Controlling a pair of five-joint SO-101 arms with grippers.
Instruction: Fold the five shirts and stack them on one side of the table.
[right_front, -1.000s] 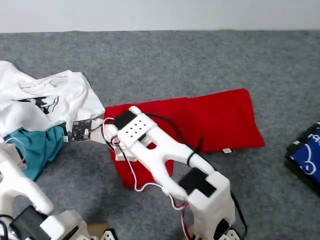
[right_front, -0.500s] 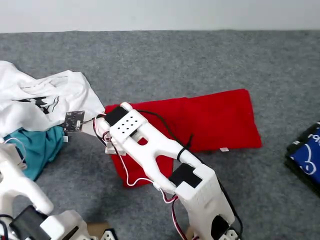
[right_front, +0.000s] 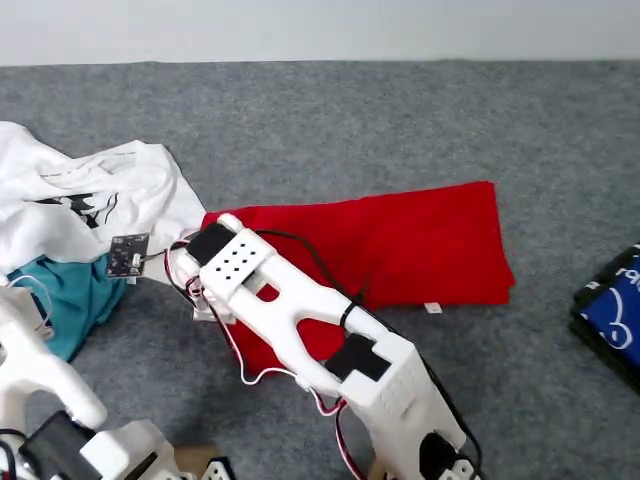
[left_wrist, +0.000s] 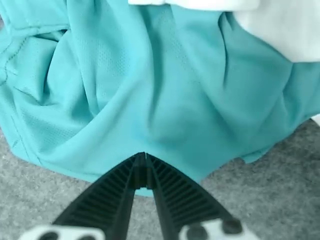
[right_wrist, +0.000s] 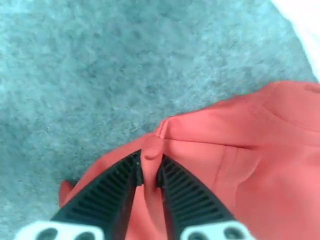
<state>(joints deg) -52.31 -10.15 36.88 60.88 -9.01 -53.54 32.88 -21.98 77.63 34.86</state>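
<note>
Red shirt (right_front: 420, 245) dragged left, outstretched right gripper (right_wrist: 150, 157) pinching its edge, left gripper (left_wrist: 144, 159) closed

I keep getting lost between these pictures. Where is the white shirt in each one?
High view: the white shirt is at the picture's left, lying over the teal shirt.
Left wrist view: the white shirt overlaps the teal shirt, beyond the shut left gripper.
Right wrist view: a corner of the white shirt lies past the red shirt, which the right gripper pinches.
Shared landmark: the grey table.
</note>
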